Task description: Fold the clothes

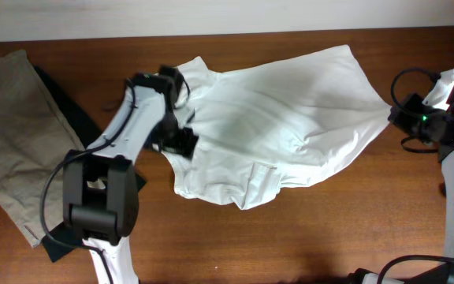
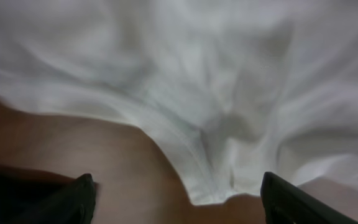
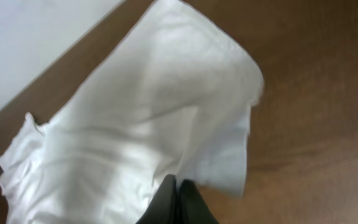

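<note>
One white T-shirt (image 1: 290, 102); right claw (image 3: 178, 188) pinching fabric, left claw (image 2: 178, 186) spread.

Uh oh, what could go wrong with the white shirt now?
The right gripper pinches only a small bit of the T-shirt, so the fabric might slip out. The left gripper is open over a bunched edge and may grab extra layers, leaving a crooked fold.

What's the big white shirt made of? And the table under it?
The white T-shirt looks like thin, soft, matte cloth, maybe cotton: it wrinkles and drapes in folds. The table looks like brown wood or veneer, smooth with faint grain.
</note>
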You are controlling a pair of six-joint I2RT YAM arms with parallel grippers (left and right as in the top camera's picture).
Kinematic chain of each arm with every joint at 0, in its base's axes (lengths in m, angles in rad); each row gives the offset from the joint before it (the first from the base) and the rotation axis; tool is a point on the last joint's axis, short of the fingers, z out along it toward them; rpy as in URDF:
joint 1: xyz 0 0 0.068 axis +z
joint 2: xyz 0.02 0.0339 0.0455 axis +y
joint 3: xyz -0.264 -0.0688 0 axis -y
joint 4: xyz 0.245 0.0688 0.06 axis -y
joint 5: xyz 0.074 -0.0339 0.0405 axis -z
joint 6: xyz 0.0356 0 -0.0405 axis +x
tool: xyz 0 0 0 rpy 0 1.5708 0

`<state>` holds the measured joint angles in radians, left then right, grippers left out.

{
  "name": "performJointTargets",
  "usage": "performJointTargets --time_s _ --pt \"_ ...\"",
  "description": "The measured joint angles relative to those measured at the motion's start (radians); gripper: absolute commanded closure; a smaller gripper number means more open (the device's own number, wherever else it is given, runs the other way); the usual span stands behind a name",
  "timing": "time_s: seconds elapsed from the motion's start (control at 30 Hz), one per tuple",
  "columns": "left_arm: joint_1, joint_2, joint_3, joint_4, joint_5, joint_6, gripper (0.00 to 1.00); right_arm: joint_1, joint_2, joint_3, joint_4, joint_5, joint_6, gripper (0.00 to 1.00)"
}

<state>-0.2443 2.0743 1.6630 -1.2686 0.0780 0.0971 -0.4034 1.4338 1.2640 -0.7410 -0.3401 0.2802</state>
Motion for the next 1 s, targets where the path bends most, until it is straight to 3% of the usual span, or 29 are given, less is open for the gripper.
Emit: performJointTargets --time_s 0.1,0.17,0.2,0.33,0.47,0.5,0.53,0.57,0.6,0.67,0.7,0.87,1.0 --pt "-0.043 -0.002 -0.206 0.103 0.001 -0.020 0.27 -0.001 0.001 0.000 -0.019 0.035 -0.005 0.94" --pt "-0.077 -0.012 -0.285 0.149 -0.014 -0.052 0.93 -0.001 0.002 0.000 -0.035 0.046 -0.005 0.94" --pt "-0.086 -0.026 -0.309 0.171 -0.021 -0.066 1.00 -0.001 0.002 0.000 -0.040 0.053 -0.007 0.94" --pt "-0.074 -0.060 -0.374 0.168 -0.049 -0.121 1.00 -0.001 0.002 0.000 -0.095 0.114 -0.011 0.96" --pt "0.077 -0.100 -0.407 0.151 -0.116 -0.154 1.00 -0.001 0.002 -0.003 -0.236 0.202 -0.011 0.96" --pt "0.120 -0.127 -0.411 0.152 -0.133 -0.156 0.98 -0.001 0.002 -0.004 -0.265 0.221 -0.011 0.92" --pt "0.161 -0.169 -0.412 0.151 -0.146 -0.159 0.78 -0.001 0.002 -0.004 -0.300 0.234 -0.011 0.87" --pt "0.185 -0.206 -0.412 0.152 -0.152 -0.161 0.70 -0.001 0.002 -0.004 -0.326 0.243 -0.013 0.82" --pt "0.209 -0.248 -0.412 0.151 -0.158 -0.162 0.52 -0.001 0.002 -0.004 -0.356 0.251 -0.013 0.61" --pt "0.252 -0.350 -0.412 0.147 -0.159 -0.171 0.49 -0.001 0.002 -0.004 -0.392 0.272 -0.014 0.48" --pt "0.252 -0.374 -0.412 0.144 -0.148 -0.170 0.48 -0.001 0.002 -0.004 -0.396 0.277 -0.016 0.47" --pt "0.105 -0.393 -0.418 0.147 -0.032 -0.145 0.43 -0.001 0.002 -0.004 -0.396 0.280 -0.017 0.47" --pt "-0.105 -0.399 -0.554 0.338 0.002 -0.130 0.33 -0.001 0.002 -0.004 -0.397 0.280 -0.017 0.47"
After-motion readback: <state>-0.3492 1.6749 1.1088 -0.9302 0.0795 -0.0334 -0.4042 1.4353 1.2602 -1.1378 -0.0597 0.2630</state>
